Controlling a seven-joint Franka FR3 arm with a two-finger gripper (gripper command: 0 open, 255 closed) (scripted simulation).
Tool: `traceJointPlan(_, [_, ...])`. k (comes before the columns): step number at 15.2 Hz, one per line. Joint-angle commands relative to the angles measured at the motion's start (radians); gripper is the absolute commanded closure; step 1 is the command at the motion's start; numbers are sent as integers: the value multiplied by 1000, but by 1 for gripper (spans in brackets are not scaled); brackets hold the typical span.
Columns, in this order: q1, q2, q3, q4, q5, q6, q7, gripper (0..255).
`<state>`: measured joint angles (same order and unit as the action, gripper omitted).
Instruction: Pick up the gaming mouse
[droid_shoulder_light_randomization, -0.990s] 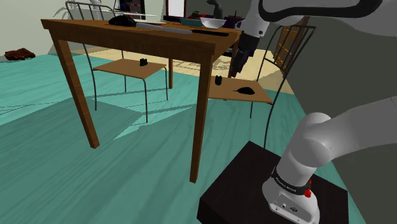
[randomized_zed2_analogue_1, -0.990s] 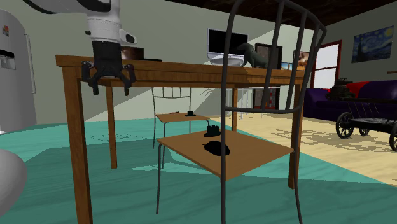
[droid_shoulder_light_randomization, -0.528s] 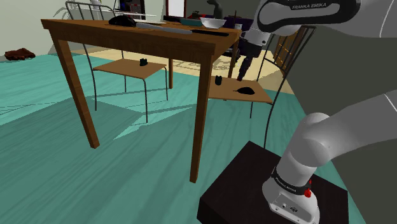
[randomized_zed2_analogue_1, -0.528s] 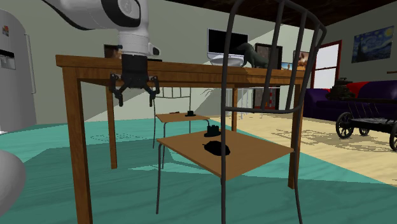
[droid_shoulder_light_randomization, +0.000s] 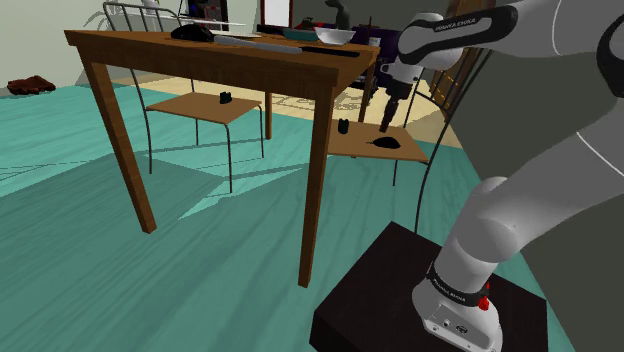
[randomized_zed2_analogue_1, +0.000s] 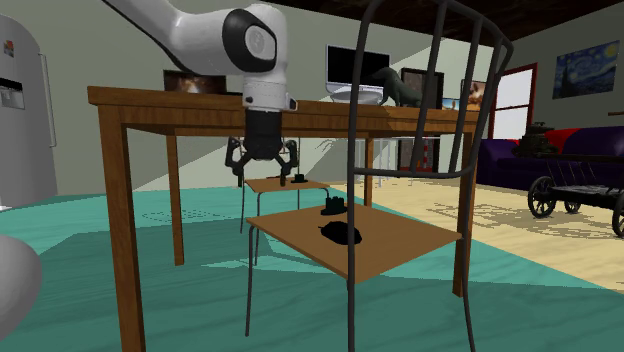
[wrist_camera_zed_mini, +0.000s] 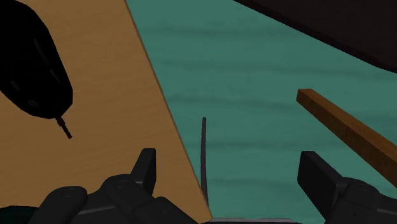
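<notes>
The gaming mouse (droid_shoulder_light_randomization: 385, 142) is a black rounded shape lying on the brown seat of a wire-backed chair (droid_shoulder_light_randomization: 400, 152) beside the table. It also lies on that seat in the second exterior view (randomized_zed2_analogue_1: 342, 234), and in the wrist view the mouse (wrist_camera_zed_mini: 33, 63) is off to the side of the fingers. My black gripper (droid_shoulder_light_randomization: 384, 124) hangs just above the seat, pointing down, with its fingers spread wide and nothing between them. The gripper (randomized_zed2_analogue_1: 264, 172) is over the seat's edge, short of the mouse. The wrist view has my gripper (wrist_camera_zed_mini: 232, 173) straddling seat edge and teal floor.
A small black block (droid_shoulder_light_randomization: 343, 127) stands on the same seat near the mouse. The wooden table (droid_shoulder_light_randomization: 250, 60) with a bowl (droid_shoulder_light_randomization: 335, 36) and dark items overhangs close by. A second chair (droid_shoulder_light_randomization: 200, 108) stands beyond. The chair's wire back (randomized_zed2_analogue_1: 430, 120) rises by the seat.
My arm has swung from beside the table's edge toward the chair and dropped lower. The fingers stay spread. The mouse has not moved.
</notes>
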<state>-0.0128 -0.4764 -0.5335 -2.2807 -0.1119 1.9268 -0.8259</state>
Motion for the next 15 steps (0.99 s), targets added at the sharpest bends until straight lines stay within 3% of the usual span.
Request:
traceJointPlan(1, [8, 56, -53, 26, 8, 23, -73, 0])
traceJointPlan(5, [35, 204, -163, 110, 67, 60, -233, 0])
traceJointPlan(9, [54, 390, -266, 218, 186, 77, -420, 0])
traceJointPlan(11, [44, 500, -302, 283, 270, 73, -523, 0])
traceJointPlan(14, [-17, 669, -312, 395, 399, 48, -668, 0])
traceJointPlan(15, [-22, 670, -307, 396, 399, 48, -668, 0])
